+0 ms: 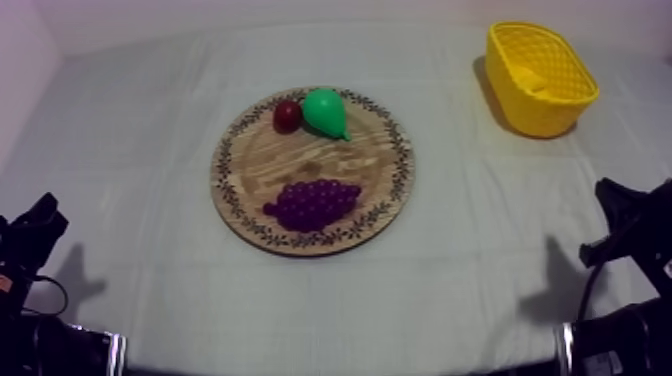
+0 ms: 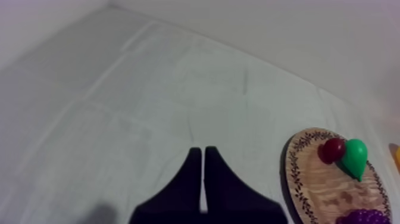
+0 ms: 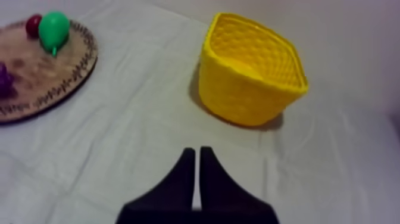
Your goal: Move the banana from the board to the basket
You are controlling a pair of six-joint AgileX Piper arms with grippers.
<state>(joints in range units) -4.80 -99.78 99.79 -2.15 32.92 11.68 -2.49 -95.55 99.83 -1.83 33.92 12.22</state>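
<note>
Three toy fruits lay on the round wooden board (image 1: 265,165) with a patterned rim, which sat at the middle of the grey-white cloth (image 1: 140,140) covering the table. A small red fruit (image 1: 287,116) was at the far side. A green, teardrop-shaped plastic pear (image 1: 325,112) lay just beside it on the right. A purple bunch of grapes (image 1: 314,203) was on the near side, apart from the other two. The open-weave yellow basket (image 1: 540,115) stood upright at the far right, well apart from the board. Inside it lay what seemed to be the curved yellow toy banana (image 1: 537,86), though yellow against yellow made it hard to be sure. The left arm (image 1: 35,225) sat low at the near left of the table and the right arm (image 1: 630,215) low at the near right, both away from the board. The left gripper (image 2: 203,150) had its two black fingers pressed together in a narrow wedge, pinching nothing. It was above bare cloth, with the board's left rim, the red fruit and the pear off to its right. The right gripper (image 3: 197,150) was likewise pressed together and held nothing. It was over bare cloth on the near side of the basket, which stood just beyond its fingertips.
</note>
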